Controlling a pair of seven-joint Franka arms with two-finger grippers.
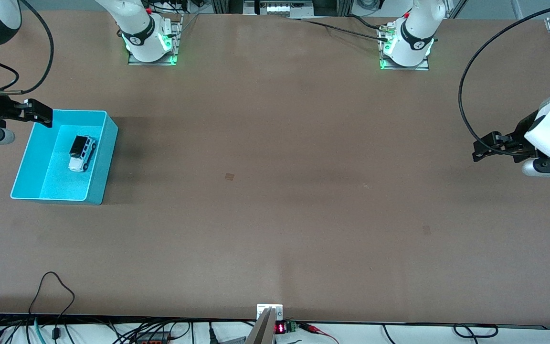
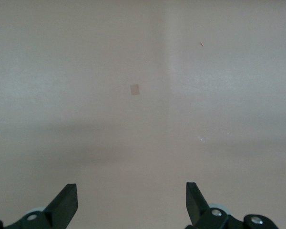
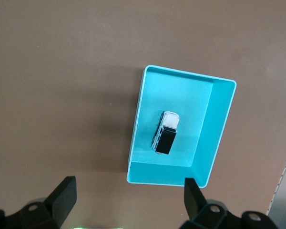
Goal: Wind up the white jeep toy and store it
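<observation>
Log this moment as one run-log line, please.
small boxy white jeep toy: upright in teal plastic bin | right tool: open, above bin's edge | left tool: open, empty, waiting over brown table

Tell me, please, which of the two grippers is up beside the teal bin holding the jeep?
The right gripper, open at the rim of the teal bin; the left gripper hangs over bare table.

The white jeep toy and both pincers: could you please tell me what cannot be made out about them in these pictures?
- White jeep toy: lies in the teal bin; any winding mechanism is too small to see in the front and right wrist views.
- Right pincer: open over the bin's rim; its arm is cut off by the front view's edge.
- Left pincer: open over bare table; its wrist view shows only the fingertips.
</observation>
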